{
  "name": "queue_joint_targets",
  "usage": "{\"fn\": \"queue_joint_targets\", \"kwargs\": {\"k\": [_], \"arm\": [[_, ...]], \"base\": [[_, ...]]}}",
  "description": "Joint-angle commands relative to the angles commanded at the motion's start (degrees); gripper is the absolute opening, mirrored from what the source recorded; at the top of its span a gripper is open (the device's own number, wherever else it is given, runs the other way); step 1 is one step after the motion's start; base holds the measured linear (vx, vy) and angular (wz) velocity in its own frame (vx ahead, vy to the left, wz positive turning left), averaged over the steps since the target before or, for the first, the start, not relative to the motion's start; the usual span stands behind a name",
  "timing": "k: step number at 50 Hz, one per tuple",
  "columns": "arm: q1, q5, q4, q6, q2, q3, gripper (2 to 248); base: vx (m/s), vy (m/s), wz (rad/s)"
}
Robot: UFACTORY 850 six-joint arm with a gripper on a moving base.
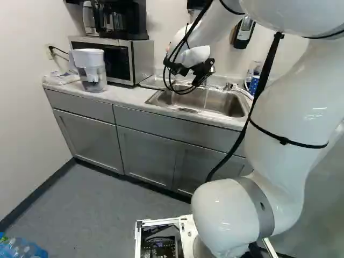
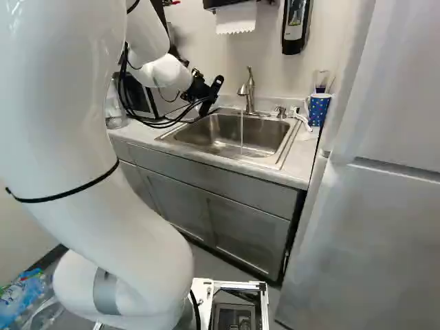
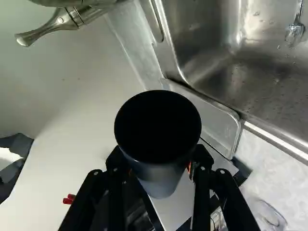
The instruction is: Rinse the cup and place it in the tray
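In the right base view my gripper (image 2: 206,95) is up beside the sink (image 2: 285,148), on the microwave side of the faucet (image 2: 248,93). The wrist view shows the gripper (image 3: 160,166) shut on a dark cup (image 3: 161,180), one finger against each side, its black round end towards the camera. Whether that end is the open mouth, I cannot tell. A thin stream of water (image 2: 241,130) falls from the faucet into the basin. A shallow tray (image 3: 219,129) lies along the sink's edge, partly hidden behind the cup.
A microwave (image 1: 131,59) and a water pitcher (image 1: 91,70) stand on the counter at the left. A blue dotted cup (image 2: 319,108) stands on the sink's other side, near the fridge (image 2: 371,227). A soap dispenser (image 2: 294,27) hangs on the wall.
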Motion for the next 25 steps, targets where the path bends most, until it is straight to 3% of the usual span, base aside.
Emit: {"fn": "queue_joint_targets", "kwargs": {"k": [25], "arm": [[0.0, 0.0, 0.0, 0.0, 0.0, 0.0, 126]], "base": [[0.0, 0.0, 0.0]]}}
